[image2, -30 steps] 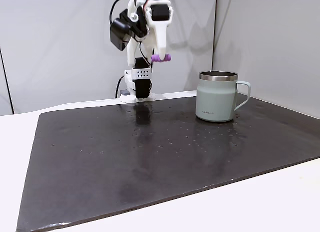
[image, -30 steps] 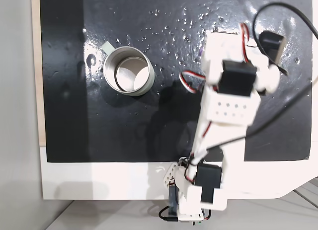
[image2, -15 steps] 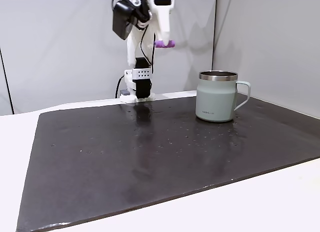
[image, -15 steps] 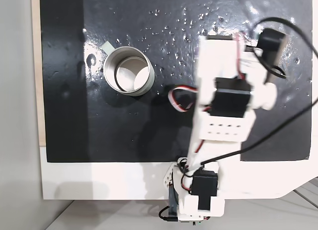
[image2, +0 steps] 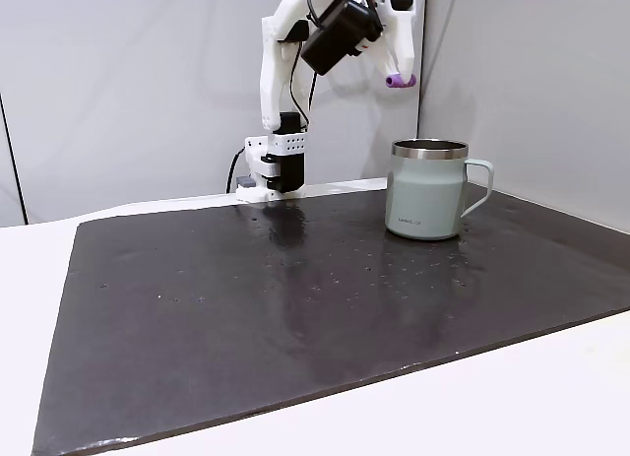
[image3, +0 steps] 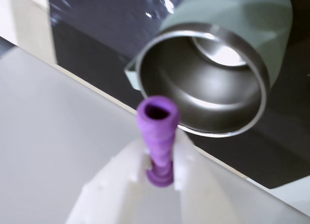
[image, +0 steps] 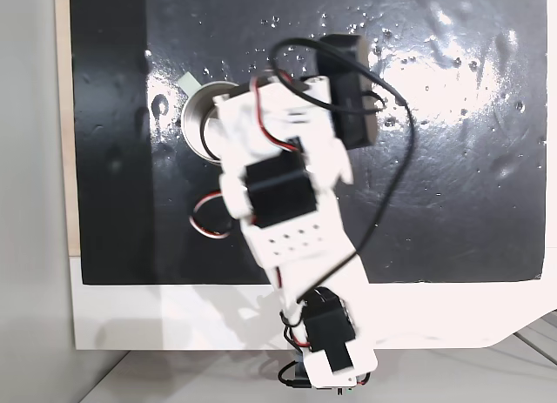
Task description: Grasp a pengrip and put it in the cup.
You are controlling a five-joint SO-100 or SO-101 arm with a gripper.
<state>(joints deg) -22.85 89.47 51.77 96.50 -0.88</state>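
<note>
Pengrip (image3: 157,137) clamped tight between the white gripper (image3: 160,161) fingers, near the middle bottom of the wrist view, open end poking up. Held high in the upper middle of a fixed view (image2: 398,80), up and a bit left of the cup (image2: 427,190). Carrying step, by the look of it. Cup mouth (image3: 203,79) wide open in the upper right. Next: probably slide over the rim, get right above the hole, then let go.

Glossy black mat (image2: 295,308) on a white table (image2: 551,397), pale wall (image2: 118,82) behind
</note>
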